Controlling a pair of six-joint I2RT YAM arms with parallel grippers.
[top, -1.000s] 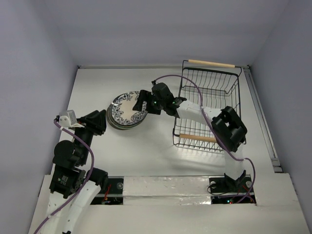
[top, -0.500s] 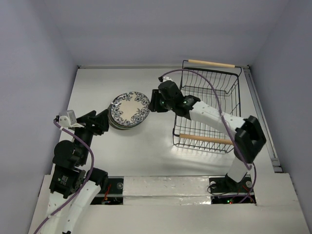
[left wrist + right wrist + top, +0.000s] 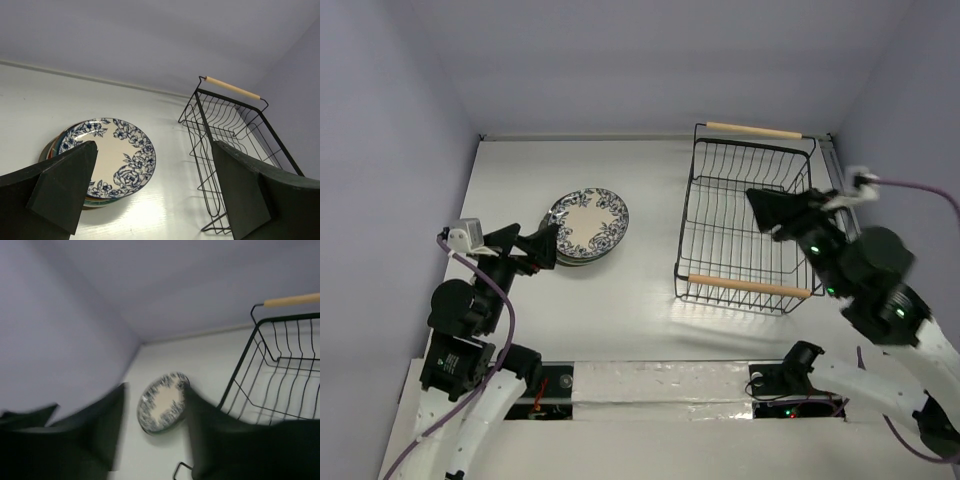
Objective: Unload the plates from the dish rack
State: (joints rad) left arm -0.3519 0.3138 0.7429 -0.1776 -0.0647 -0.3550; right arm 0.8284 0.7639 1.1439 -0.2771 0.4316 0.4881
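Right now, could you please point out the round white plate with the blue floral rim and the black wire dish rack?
Blue-rimmed white plate (image 3: 588,222): top view, its pale centre.
Black wire dish rack (image 3: 750,285): top view, near wooden handle.

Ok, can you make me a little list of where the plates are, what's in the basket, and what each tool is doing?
plates: one stack on the table, left of the dish rack
top plate: white, blue flowers round the rim
dish rack: on the table, no plates in it
left tool: open, close to the stack, holding nothing
right tool: raised over the dish rack, fingers apart, holding nothing; its view is blurred
job: rack looks unloaded
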